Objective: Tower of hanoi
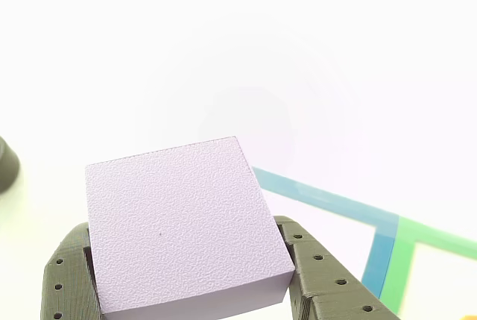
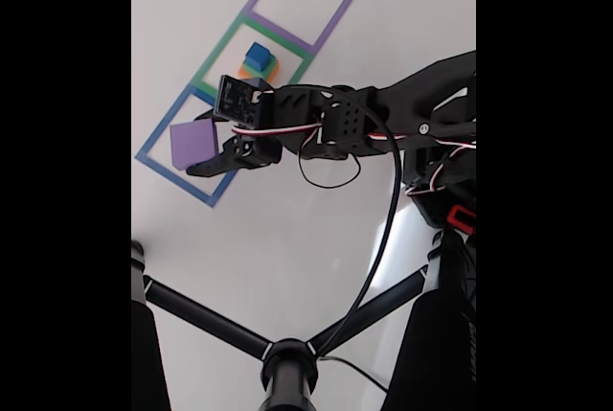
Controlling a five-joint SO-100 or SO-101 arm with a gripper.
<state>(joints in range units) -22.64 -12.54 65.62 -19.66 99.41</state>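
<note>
The end effector (image 1: 190,294) is clamped on the purple cube (image 1: 182,227) from both sides, holding it above the blue square (image 2: 177,148) on the table (image 2: 316,229), likely to set it down beside the stacked blocks (image 2: 258,61).

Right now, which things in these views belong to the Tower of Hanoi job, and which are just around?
Job:
purple block, clamped in the tool
blue block stacked on a green block on an orange block
blue, green and purple taped squares

Around:
black camera stand
loose black cable
</note>
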